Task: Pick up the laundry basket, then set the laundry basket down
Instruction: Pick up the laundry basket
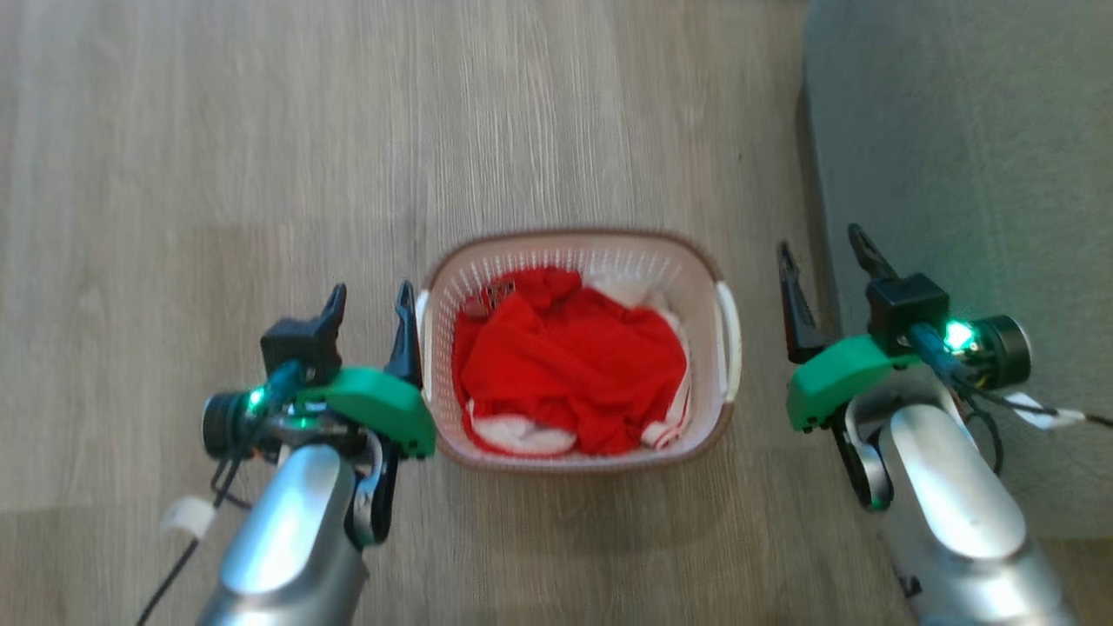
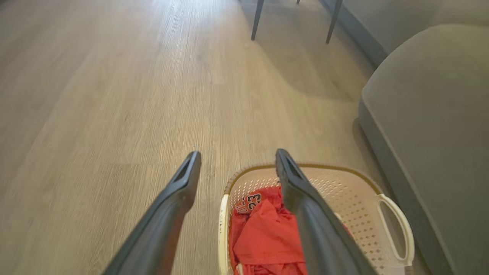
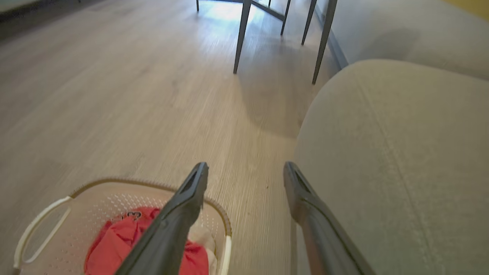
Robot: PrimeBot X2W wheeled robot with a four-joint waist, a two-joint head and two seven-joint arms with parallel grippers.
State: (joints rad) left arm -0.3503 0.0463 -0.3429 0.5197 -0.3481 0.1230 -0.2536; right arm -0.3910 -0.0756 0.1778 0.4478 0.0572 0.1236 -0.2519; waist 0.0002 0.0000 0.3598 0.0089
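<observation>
The laundry basket (image 1: 609, 252) stands on the wooden floor, white and perforated with a brown rim, holding red and white clothes (image 1: 565, 356). One white handle (image 1: 729, 339) is on its right side, the other on its left. My left gripper (image 1: 369, 304) is open just left of the basket, its right finger close beside the left handle. My right gripper (image 1: 826, 261) is open to the right of the basket, a gap apart from the right handle. The basket (image 2: 344, 191) sits right of my left gripper (image 2: 237, 162), and the basket (image 3: 95, 194) lies left of my right gripper (image 3: 244, 173).
A grey sofa (image 1: 965, 174) runs along the right, close to my right gripper; it appears as the sofa (image 3: 401, 152) beside the right finger. Dark furniture legs (image 3: 240, 38) stand farther off on the floor. Open wooden floor (image 1: 261, 130) stretches ahead and to the left.
</observation>
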